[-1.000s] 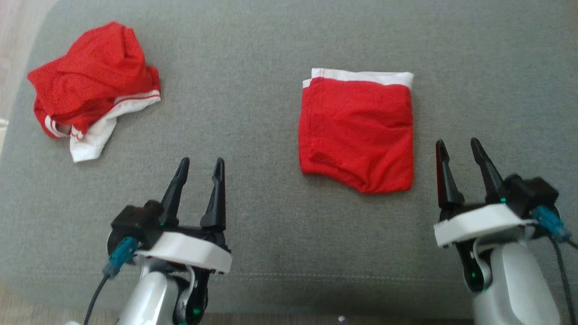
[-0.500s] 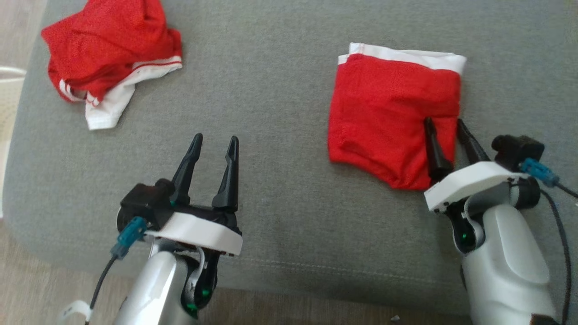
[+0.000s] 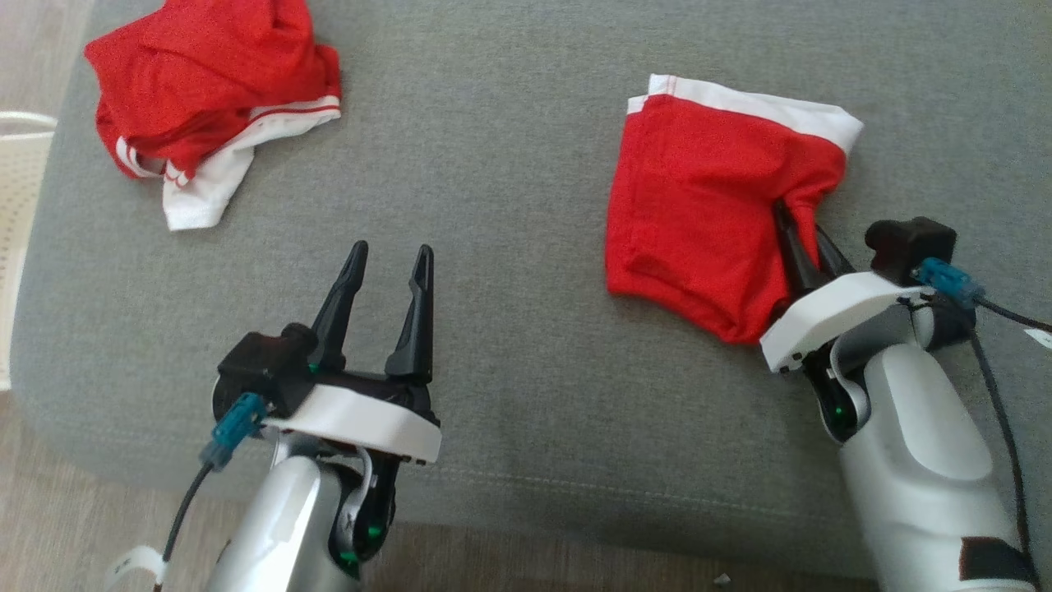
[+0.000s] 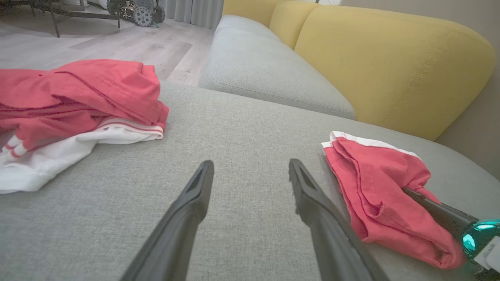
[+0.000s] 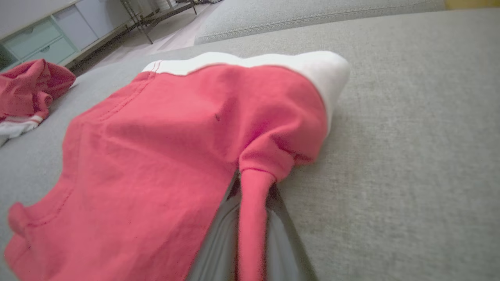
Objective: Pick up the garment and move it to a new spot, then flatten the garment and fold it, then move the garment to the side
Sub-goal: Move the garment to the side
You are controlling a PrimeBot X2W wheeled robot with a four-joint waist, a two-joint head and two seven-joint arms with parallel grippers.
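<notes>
The folded red garment (image 3: 699,189) with a white band lies on the right of the grey sofa cushion (image 3: 509,247). My right gripper (image 3: 795,224) is shut on its right edge, and the cloth bunches into a pinched fold there. The right wrist view shows that fold of the garment (image 5: 175,136) squeezed between the fingers of my right gripper (image 5: 253,183). My left gripper (image 3: 392,251) stands open over bare cushion, left of the garment, holding nothing. In the left wrist view my left gripper (image 4: 250,164) has the garment (image 4: 371,187) to its right.
A second red and white garment (image 3: 205,90) lies crumpled at the cushion's far left corner. A white basket (image 3: 20,205) stands off the left edge on the wooden floor. Yellow backrests (image 4: 390,66) rise behind the sofa. The cushion's front edge runs just below my wrists.
The camera has shifted. My right gripper went left and down onto the folded garment's right edge and shut on it, pulling the cloth into a bunch. The left gripper has stayed open.
</notes>
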